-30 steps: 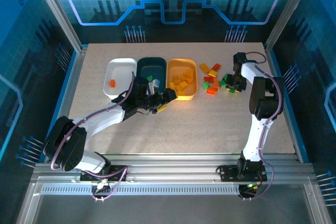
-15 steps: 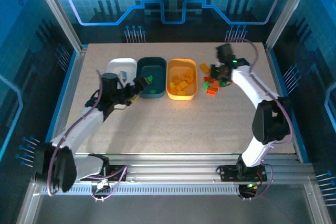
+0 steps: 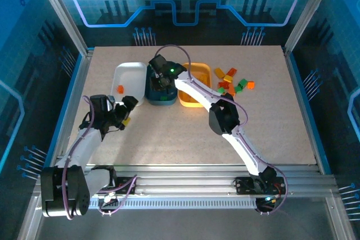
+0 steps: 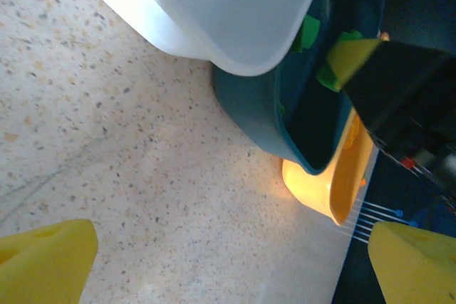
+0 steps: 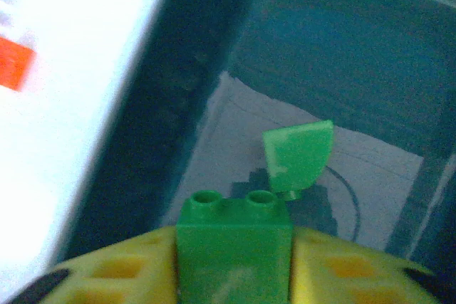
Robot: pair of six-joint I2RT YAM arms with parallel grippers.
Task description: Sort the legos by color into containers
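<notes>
Within the last half second the right gripper (image 3: 162,82) has been swung away from the loose legos (image 3: 230,82) at 2 o'clock and brought over the dark teal tub (image 3: 160,102) at 11 o'clock. A green brick (image 5: 234,247) is seen clamped between its yellow fingers, studs up, directly above the tub floor, where another green piece (image 5: 299,154) already lies. The brick is thus judged to be in place for release, and one more green would be sorted. Over the same interval the left gripper (image 3: 127,112) has been drawn back from the tubs toward 8 o'clock. Its fingers (image 4: 46,258) are spread wide with nothing between them, so the tubs' near side is left free. A single red-orange brick (image 3: 120,89) is held by the white tub (image 3: 129,74) at 10 o'clock. The orange tub (image 3: 197,103), just beside the teal one at 12 o'clock, is crossed by the right forearm, so access to it from the left is judged to be blocked for now. Red-orange, yellow-orange and green bricks are left on the table at 2 o'clock.
</notes>
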